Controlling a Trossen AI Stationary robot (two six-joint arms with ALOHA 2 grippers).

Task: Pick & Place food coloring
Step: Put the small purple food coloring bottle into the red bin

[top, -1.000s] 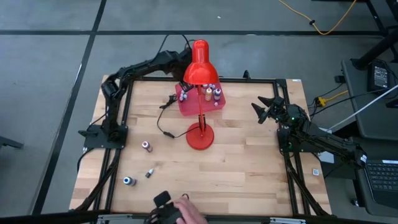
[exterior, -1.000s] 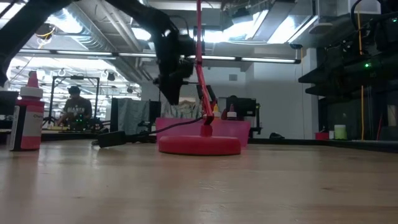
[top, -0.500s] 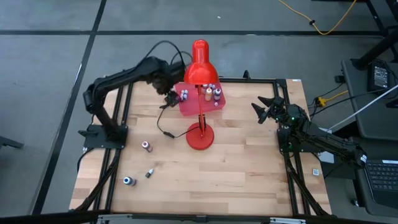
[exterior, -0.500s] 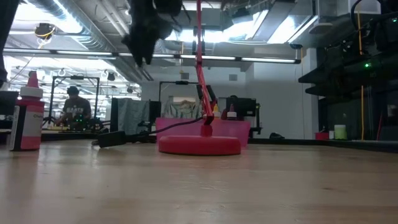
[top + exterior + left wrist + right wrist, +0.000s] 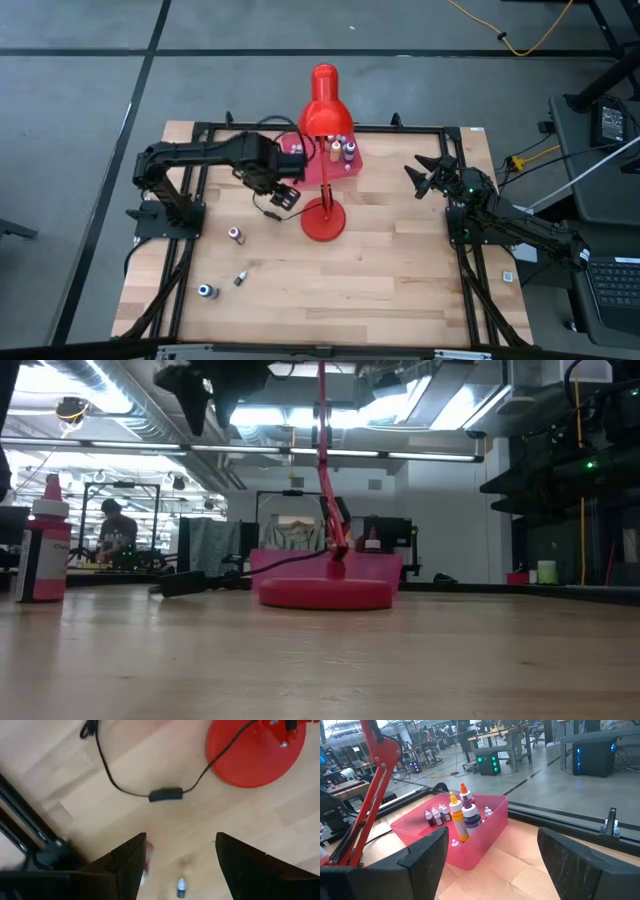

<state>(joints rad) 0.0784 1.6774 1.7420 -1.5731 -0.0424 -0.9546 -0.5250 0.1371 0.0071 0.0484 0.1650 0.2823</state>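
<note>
Several food coloring bottles (image 5: 341, 150) stand in the pink tray (image 5: 312, 172) at the far middle of the table, shown close up in the right wrist view as bottles (image 5: 463, 816) in the tray (image 5: 485, 840). Three more bottles rest loose on the wood at the near left: one (image 5: 236, 235), one (image 5: 240, 278) and one (image 5: 207, 291). My left gripper (image 5: 283, 193) hangs high above the table (image 5: 200, 410), pointing down, open and empty (image 5: 180, 870), above the lamp cord left of the lamp base. My right gripper (image 5: 425, 176) waits open at the right edge.
A tall red desk lamp stands on its round base (image 5: 322, 219) mid-table, its head (image 5: 322, 100) over the tray. Its black cord with a switch (image 5: 165, 795) lies under my left gripper. A black frame (image 5: 185, 250) runs around the table.
My left gripper has left the pink tray, risen, and swung first toward the table's left edge and then toward the near edge, rolling about its own axis. It now hangs above the lamp cord. A person's hand at the near edge has gone from view.
</note>
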